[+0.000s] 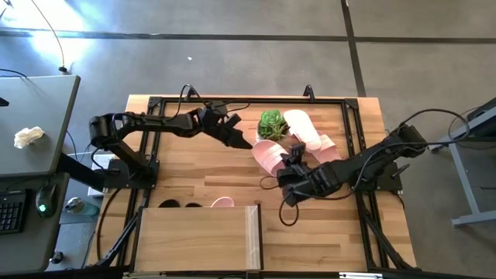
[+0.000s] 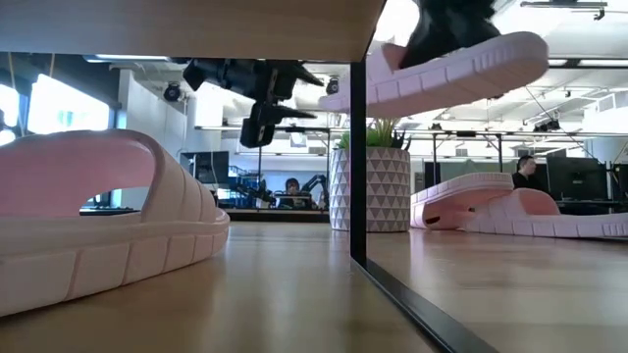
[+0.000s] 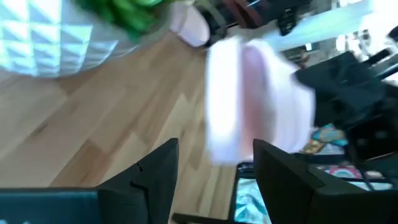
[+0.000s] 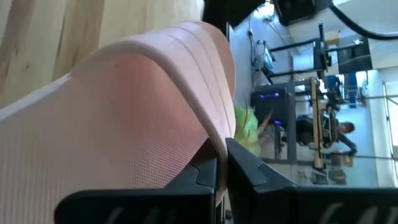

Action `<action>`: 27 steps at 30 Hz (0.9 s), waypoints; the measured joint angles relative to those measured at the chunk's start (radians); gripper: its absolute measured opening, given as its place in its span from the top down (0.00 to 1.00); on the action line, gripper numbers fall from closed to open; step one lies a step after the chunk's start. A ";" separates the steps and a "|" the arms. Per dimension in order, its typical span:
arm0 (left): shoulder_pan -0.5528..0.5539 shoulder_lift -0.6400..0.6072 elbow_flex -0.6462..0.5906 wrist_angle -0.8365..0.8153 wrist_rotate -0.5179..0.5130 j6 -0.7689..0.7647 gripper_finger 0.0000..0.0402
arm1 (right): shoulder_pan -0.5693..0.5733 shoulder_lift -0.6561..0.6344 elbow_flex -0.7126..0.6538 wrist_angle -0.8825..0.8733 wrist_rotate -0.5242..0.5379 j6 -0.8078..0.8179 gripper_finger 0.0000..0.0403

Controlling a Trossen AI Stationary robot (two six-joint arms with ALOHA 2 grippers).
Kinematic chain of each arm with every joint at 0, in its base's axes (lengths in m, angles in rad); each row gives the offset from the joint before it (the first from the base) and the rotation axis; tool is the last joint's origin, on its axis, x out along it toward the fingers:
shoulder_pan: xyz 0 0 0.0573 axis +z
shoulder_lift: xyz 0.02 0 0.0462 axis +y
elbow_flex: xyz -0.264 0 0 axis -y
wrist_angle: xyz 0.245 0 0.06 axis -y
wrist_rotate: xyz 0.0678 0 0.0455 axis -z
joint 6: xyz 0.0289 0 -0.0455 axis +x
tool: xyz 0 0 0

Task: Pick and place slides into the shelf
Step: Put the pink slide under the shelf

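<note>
Stored slide: light pink ribbed-strap slide (image 2: 98, 221) is seen already lying under the light-wood plywood shelf (image 1: 200, 236), towards its right end.
Other stored: two black slide toes (image 1: 180, 204) and one pink toe (image 1: 223, 202) are seen poking out from the shelf's far edge; three judged placed.
Held slide: pink slide (image 1: 271, 156) is pinched by its strap in the shut right gripper (image 1: 288, 180), lifted off the wooden tabletop (image 1: 232, 174), near its middle.
Left: two pink slides (image 1: 308, 133) are left by the potted green plant (image 1: 272, 122), near the far edge.
Left gripper (image 1: 236, 139): open, empty, hovering beside the plant.
Progress: judged about half done.
</note>
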 joint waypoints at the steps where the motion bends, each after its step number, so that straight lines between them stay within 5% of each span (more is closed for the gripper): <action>1: 0.002 0.000 0.000 0.009 0.011 -0.011 0.53 | -0.007 0.000 -0.001 0.027 -0.006 -0.024 1.00; 20: 0.001 0.000 0.000 -0.019 0.018 -0.032 0.53 | -0.048 0.000 -0.001 0.190 -0.097 -0.195 1.00; 27: 0.001 0.000 0.000 -0.065 0.141 -0.004 0.53 | -0.049 0.000 -0.001 0.198 -0.118 -0.230 1.00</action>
